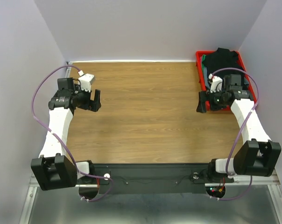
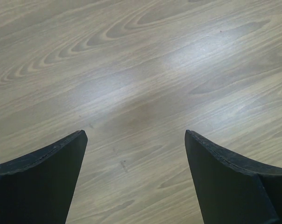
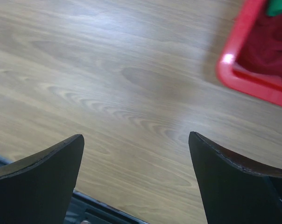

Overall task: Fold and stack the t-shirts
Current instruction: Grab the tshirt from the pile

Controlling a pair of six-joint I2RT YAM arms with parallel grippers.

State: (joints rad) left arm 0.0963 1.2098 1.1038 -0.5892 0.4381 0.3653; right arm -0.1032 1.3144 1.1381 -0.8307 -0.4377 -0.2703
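Two arms reach over the wooden table (image 1: 145, 112), one at each side, and neither has anything in its grasp. The left gripper (image 1: 97, 100) hangs over the left part of the table, toward the far half. Its jaws are spread wide and point right, toward the middle. Seen from its own wrist, the two black fingers (image 2: 43, 182) frame nothing but bare wood grain.

The right gripper (image 1: 201, 101) faces it from the right side, jaws just as wide apart and just as empty, pointing left. Its fingers (image 3: 234, 182) also stand over bare wood, with the table's edge showing at the lower left of the wrist view.

The shirts I can make out are in the red bin (image 1: 200, 70) at the far right corner, partly hidden by the right arm's wrist. The black t-shirt (image 1: 223, 58) lies heaped on top, bulging over the far rim. The green t-shirt (image 1: 205, 63) shows only as a narrow strip along the bin's left wall. A bluish sliver sits nearer along that wall, but I cannot tell what it belongs to. From the right wrist, the bin's rounded corner sits at the upper right, well apart from the fingers.
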